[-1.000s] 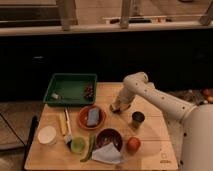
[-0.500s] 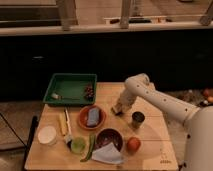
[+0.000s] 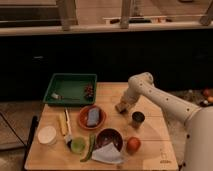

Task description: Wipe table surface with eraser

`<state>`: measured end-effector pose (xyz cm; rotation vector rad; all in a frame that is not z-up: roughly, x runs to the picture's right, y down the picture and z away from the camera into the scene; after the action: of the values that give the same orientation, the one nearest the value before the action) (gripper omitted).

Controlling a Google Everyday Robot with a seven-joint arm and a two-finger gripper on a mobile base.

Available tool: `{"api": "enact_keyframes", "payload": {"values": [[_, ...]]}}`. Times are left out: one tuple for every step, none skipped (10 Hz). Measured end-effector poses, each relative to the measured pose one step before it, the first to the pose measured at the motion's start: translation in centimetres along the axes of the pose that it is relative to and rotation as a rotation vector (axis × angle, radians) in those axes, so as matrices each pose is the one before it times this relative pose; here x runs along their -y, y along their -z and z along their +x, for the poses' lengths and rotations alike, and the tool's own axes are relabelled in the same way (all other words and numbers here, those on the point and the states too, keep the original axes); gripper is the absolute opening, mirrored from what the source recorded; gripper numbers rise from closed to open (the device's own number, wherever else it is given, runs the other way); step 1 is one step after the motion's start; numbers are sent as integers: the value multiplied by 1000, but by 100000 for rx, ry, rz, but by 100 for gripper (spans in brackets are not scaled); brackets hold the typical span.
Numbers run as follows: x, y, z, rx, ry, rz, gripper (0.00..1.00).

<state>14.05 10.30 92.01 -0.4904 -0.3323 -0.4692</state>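
Observation:
The light wooden table surface [image 3: 150,142] fills the lower part of the camera view. My white arm reaches in from the right. My gripper [image 3: 121,107] is down at the tabletop in its middle right area, just behind and left of the metal cup [image 3: 138,119]. It is shut, with no eraser to be seen between its fingers.
A green tray [image 3: 70,89] sits at the back left. An orange plate [image 3: 83,119] holds a grey-blue block [image 3: 93,116]. Near the front are a dark bowl [image 3: 109,137], a red fruit [image 3: 133,144], a white cloth [image 3: 106,154], a green cup [image 3: 77,145] and a white cup [image 3: 47,135].
My gripper has slid a little toward the front right across the tabletop. Nothing else has moved.

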Motion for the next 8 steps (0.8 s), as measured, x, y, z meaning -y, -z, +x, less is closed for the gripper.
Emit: {"api": "enact_keyframes", "payload": {"values": [[348,-60,-379,-209,2463,124,0],[694,137,-1032,-198,5257,816,0],[404,143,-777,31,3082,593,0],[407,213,-1240,633,4152,656,0],[-204,202,-987,2,4854,34,0],[-385,198,-944,517,3546,-90,0],[-740,118,-928,367,3391,-735,0],[-884,-74,-301,-135,1334,-1299,0]]}}
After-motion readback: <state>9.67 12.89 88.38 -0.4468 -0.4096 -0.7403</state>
